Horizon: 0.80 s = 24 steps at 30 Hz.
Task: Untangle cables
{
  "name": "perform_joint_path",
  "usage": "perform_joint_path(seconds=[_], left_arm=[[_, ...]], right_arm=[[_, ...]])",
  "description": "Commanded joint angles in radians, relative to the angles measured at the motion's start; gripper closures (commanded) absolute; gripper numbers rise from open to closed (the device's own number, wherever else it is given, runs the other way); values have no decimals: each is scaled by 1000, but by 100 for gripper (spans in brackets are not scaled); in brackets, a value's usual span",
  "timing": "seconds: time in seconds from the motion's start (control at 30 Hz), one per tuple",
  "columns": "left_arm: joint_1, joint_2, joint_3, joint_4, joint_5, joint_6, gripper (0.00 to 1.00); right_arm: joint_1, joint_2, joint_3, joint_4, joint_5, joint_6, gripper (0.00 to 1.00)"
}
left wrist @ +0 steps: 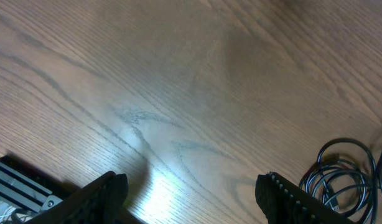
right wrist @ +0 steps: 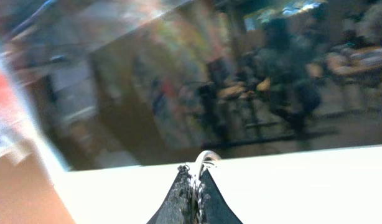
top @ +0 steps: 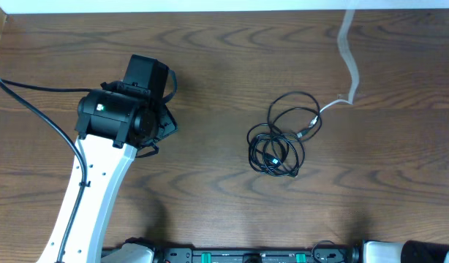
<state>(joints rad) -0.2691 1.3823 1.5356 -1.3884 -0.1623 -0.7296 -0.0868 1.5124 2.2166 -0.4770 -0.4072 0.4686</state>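
The cables lie in a tangled coil of black cords [top: 281, 142] right of the table's middle; the coil also shows at the lower right of the left wrist view [left wrist: 343, 173]. The white cable [top: 347, 55] runs from the coil's right side up and out of the top of the overhead view, blurred and raised. My right gripper [right wrist: 196, 175] is shut on a loop of the white cable [right wrist: 205, 155], held high and facing the room; it is outside the overhead view. My left gripper [top: 164, 120] [left wrist: 191, 186] is open and empty over bare wood, left of the coil.
The wooden table [top: 224, 66] fills the view. A thick black robot cable [top: 34, 102] trails along the left arm. The arm bases [top: 246, 256] sit along the front edge. A white wall edge [right wrist: 290, 180] fills the lower right wrist view.
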Motion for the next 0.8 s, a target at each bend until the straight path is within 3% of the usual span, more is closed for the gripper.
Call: perform_joint_path(seconds=[0.0,0.3,0.43,0.5,0.57,0.7,0.77], left_arm=[[4,4,3,2,-3,-2,28],[4,4,3,16,-3,-2,28],[4,4,3,16,-3,-2,28],[4,4,3,18,-3,-2,28],[4,4,3,22,-3,-2,28],[4,4,3,29,-3,-2,28],[4,4,3,27,-2,-2,28]], right_arm=[[2,-37,14,91,98,76,99],[2,-17,208,366,126,281,99],[2,7,279,445,64,275,99],[3,16,282,450,-42,197,99],[3,36,282,383,-116,129,99],[9,82,282,124,-3,210,99],[11,111,282,114,-101,207,99]])
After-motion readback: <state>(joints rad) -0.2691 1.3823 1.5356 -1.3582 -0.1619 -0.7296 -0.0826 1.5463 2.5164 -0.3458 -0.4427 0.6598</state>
